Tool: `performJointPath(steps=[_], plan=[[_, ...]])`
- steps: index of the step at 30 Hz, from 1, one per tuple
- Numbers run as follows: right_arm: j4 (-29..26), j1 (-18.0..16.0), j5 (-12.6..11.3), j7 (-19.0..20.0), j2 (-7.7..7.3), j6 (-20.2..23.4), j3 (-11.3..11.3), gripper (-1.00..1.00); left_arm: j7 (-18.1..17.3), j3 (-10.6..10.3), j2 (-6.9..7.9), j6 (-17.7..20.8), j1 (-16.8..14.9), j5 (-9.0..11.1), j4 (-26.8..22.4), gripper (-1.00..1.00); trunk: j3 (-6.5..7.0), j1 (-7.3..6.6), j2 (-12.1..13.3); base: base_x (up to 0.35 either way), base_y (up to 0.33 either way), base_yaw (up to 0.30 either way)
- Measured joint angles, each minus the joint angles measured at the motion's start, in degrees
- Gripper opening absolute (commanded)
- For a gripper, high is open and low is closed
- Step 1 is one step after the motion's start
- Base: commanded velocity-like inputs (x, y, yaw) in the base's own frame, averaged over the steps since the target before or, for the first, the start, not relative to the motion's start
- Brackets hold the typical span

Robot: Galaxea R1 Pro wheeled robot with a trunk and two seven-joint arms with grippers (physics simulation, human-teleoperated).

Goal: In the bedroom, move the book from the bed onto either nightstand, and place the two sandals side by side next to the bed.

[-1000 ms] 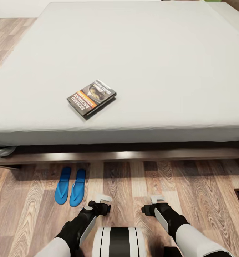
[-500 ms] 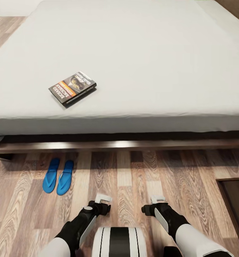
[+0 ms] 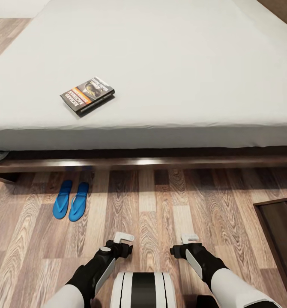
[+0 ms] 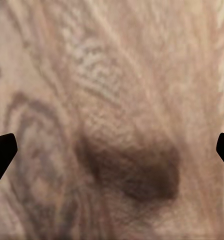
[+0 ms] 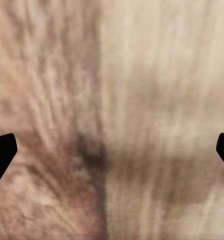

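since a moment ago the whole head view has slid: the bed sits a little higher in it and more floor shows in front of me, which is my camera shifting. the book and sandals keep their places relative to the bed.

the small dark paperback book with an orange band and white lettering (image 3: 88, 95) lies flat on the large pale-grey mattress of the bed (image 3: 169, 64), near its front edge and toward my left, turned at an angle. below the mattress runs the low dark-brown wooden frame (image 3: 143, 163). the two bright blue flip-flop sandals (image 3: 70, 200) lie side by side on the wood-plank floor (image 3: 160, 205), just in front of the frame on my left. a dark-brown wooden piece (image 3: 280, 231) shows at the far right.

my left fingers (image 3: 123, 238) and my right fingers (image 3: 189, 238) hang low over the floor, well apart from everything. both pairs are spread wide with nothing between them; in each wrist view the dark tips (image 4: 1, 152) (image 5: 1, 150) sit at opposite edges over bare planks.
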Motion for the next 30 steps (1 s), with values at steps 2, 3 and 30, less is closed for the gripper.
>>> performJointPath(steps=[2, 3, 30], plan=[[0.0, 0.0, 0.0, -0.1, -0.01, 0.0, 0.0, 1.00, 0.0, 0.0, 0.03, 0.0, 0.0, 0.0, 0.0, 1.00, 0.00, 0.00, 0.0, -0.006, 0.000, 0.000], [0.0, 0.0, 0.0, -0.1, -0.01, 0.0, 0.0, 1.00, 0.0, 0.0, 0.03, 0.0, 0.0, 0.0, 0.0, 1.00, 0.00, 0.00, 0.0, -0.003, 0.000, 0.000], [-31.2, 0.2, -0.1, -0.4, -2.10, 23.2, 0.1, 1.00, 3.9, 2.9, 0.12, 34.6, -1.9, -0.7, -31.5, 1.00, 0.01, 0.00, 0.0, 0.000, 0.000, 0.000]])
